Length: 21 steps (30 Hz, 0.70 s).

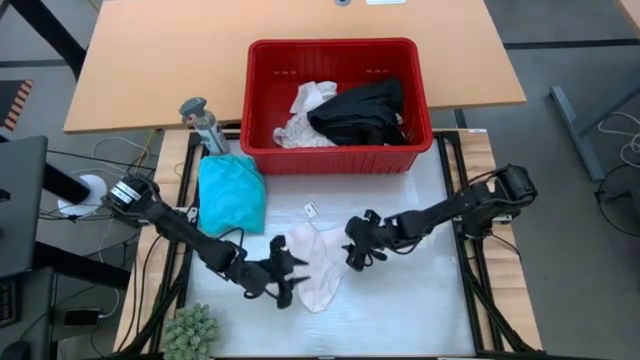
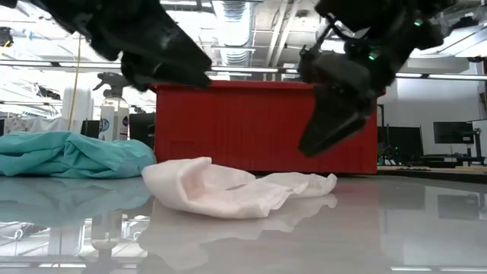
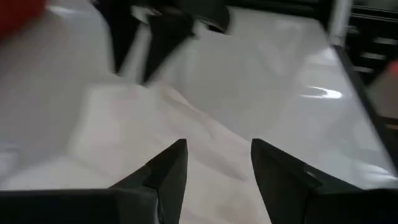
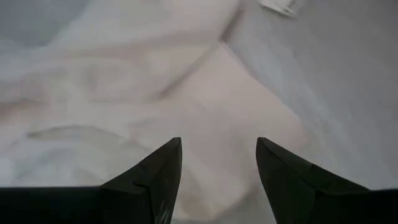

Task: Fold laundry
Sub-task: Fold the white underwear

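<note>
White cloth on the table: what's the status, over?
Both claws, left and right, open, empty. White cloth lies loose between them. Nothing in the way.

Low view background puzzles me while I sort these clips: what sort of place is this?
Likely a lab or open workshop, not a home: exposed ceiling ducts, desk monitors behind, and the red basket standing on a glossy work table.

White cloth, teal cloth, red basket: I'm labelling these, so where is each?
white cloth (image 1: pixel 318 262): high view, its middle.
teal cloth (image 1: pixel 231 195): high view, its middle.
red basket (image 1: pixel 330 159): high view, its front wall.
</note>
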{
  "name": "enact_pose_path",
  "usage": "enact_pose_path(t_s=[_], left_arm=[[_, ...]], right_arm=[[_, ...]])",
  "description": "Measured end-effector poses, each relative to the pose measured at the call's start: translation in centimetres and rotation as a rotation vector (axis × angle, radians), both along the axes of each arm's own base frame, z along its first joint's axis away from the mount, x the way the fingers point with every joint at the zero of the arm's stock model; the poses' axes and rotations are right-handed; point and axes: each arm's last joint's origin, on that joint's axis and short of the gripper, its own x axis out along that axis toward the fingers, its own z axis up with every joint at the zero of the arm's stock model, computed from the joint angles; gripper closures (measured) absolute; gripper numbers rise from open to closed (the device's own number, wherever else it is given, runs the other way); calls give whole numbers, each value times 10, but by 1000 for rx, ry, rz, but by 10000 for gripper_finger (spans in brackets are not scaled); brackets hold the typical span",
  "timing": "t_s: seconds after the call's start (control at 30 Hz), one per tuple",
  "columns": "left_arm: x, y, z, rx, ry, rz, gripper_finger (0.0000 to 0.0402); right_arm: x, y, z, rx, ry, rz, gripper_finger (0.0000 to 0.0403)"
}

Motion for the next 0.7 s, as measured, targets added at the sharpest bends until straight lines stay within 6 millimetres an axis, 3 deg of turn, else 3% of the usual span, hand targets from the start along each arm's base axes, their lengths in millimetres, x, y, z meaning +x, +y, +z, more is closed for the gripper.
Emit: enact_pose_path(t_s=[0.2,0.5,0.7], left_arm=[[-6,18,11,126,43,93,235],[-9,23,3,48,122,109,235],[-10,20,2,24,134,80,235]], right_arm=[[20,5,15,-39,-139,116,170],[75,-16,-7,-60,-137,49,170],[94,-30,-24,-79,-46,6,170]])
